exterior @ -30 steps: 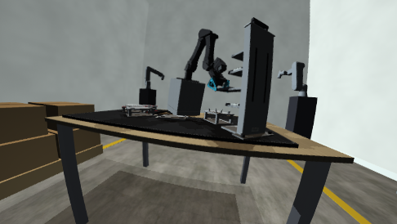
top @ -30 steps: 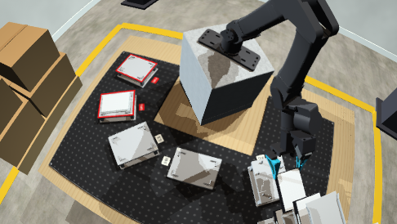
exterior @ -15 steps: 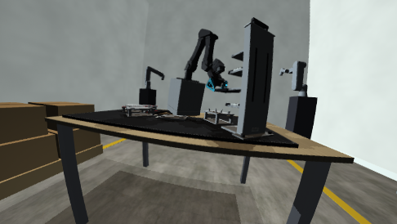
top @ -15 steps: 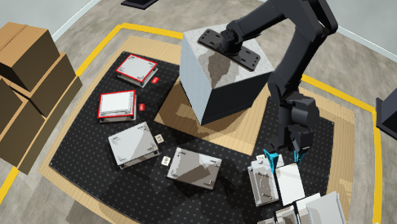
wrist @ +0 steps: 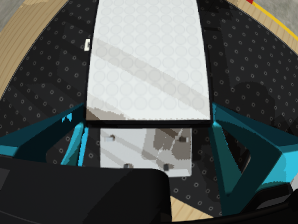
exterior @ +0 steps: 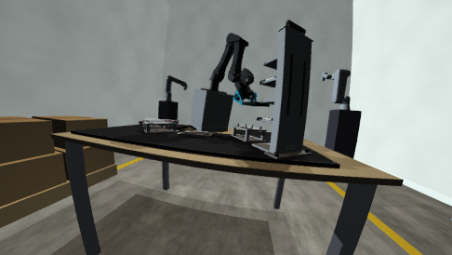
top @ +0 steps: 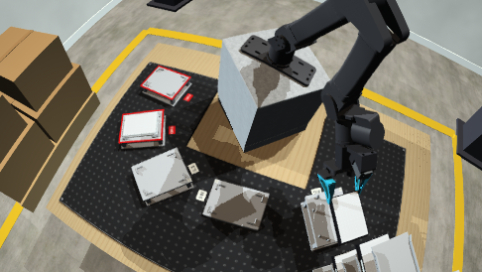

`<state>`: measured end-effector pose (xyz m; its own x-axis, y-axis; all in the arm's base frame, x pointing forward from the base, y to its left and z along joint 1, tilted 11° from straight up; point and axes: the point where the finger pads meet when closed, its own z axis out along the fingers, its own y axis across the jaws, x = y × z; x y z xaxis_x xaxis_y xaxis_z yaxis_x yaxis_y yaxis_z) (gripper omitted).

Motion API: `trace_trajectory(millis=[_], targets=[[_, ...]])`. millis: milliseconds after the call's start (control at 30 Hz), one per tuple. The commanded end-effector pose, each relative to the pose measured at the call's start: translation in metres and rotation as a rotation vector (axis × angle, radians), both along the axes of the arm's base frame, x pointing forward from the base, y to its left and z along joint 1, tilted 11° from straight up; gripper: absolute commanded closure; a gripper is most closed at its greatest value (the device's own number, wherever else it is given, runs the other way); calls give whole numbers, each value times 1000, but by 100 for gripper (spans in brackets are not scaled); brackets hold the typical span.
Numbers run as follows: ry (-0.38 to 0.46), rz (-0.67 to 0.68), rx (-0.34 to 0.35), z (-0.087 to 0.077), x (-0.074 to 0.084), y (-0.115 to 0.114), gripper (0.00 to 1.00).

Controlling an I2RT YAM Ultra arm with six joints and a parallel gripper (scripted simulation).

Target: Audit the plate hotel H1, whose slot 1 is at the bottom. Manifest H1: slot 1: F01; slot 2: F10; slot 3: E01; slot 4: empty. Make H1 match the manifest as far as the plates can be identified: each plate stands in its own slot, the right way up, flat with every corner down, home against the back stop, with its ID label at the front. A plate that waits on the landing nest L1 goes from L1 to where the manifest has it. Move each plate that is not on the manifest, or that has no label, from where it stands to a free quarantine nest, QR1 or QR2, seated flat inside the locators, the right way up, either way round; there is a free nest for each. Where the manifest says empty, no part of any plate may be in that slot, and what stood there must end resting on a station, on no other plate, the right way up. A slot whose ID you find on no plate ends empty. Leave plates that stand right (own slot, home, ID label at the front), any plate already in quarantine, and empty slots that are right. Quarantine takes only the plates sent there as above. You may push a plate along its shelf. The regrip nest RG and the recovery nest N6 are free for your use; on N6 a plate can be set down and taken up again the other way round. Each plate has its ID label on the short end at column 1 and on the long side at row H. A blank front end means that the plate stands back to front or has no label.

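My gripper [top: 342, 186] is shut on the short end of a white plate [top: 349, 216] and holds it level in the air in front of the plate hotel H1 [exterior: 290, 88]. In the side view the plate [exterior: 259, 103] hangs between the gripper [exterior: 244, 98] and the hotel's shelves, clear of the table. In the wrist view the plate [wrist: 148, 50] reaches away from the teal fingers; its top is white with a grid of faint wells, and no label shows. A metal nest [top: 318, 219] lies below and beside it, and it also shows in the wrist view [wrist: 147, 151].
Two red-framed quarantine nests [top: 166, 83] [top: 142, 127] lie at the far left; the nearer one carries a white plate. Two grey nests [top: 162, 175] [top: 236, 204] lie mid-mat. The arm's grey pedestal [top: 270, 89] stands behind. The hotel's top [top: 382, 255] is at the bottom right.
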<state>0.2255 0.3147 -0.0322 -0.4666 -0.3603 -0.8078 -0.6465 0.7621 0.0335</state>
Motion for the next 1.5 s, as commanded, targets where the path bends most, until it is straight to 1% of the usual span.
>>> trace_trajectory(millis=[0,933,1467], targets=[[-22,-6,36,9,2,4,14],[-21,-6,35,-6,-23,-16,14],[-21,-6,35,-13,-22,-15,14]])
